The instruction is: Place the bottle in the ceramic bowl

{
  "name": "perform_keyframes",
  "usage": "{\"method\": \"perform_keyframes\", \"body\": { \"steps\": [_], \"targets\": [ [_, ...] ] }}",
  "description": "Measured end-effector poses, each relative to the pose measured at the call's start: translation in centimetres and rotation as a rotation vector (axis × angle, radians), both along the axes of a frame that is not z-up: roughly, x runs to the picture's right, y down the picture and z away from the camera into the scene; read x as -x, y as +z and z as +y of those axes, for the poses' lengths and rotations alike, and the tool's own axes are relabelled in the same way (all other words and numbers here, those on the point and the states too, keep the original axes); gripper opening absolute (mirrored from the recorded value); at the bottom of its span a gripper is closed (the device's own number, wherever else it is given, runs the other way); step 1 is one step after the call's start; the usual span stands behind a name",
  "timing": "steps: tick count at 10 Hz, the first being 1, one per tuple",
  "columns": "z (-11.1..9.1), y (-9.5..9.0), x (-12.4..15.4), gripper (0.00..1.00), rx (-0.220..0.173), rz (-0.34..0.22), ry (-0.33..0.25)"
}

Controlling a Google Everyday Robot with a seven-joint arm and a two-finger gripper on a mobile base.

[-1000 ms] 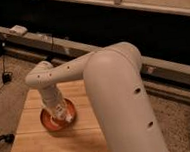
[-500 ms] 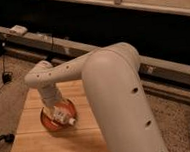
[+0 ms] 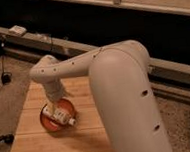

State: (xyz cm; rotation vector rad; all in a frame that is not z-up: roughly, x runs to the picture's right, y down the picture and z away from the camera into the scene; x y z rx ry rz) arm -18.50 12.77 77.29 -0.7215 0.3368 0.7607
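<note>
The orange-red ceramic bowl [image 3: 51,122] sits on the left part of the wooden table [image 3: 89,136]. The cream bottle [image 3: 63,116] with a darker label band lies tilted inside the bowl, its pale end toward the bowl's right rim. My gripper [image 3: 52,108] hangs from the white arm [image 3: 77,67] directly over the bowl, just up and left of the bottle. The arm hides the bowl's far rim.
The large white upper arm [image 3: 126,103] fills the right of the view and covers the table's right side. A long metal rail [image 3: 61,46] runs behind the table. Cables [image 3: 5,76] lie on the speckled floor at the left.
The gripper has risen a little from the bowl. More of the bottle shows now, lying in the bowl. The bowl has not moved.
</note>
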Motion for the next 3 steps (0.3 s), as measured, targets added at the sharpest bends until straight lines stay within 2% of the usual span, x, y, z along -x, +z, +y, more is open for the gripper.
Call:
{"method": "perform_keyframes", "body": {
  "steps": [3],
  "targets": [
    [-0.01, 0.02, -0.19, 0.8, 0.001, 0.004, 0.0]
  ]
}}
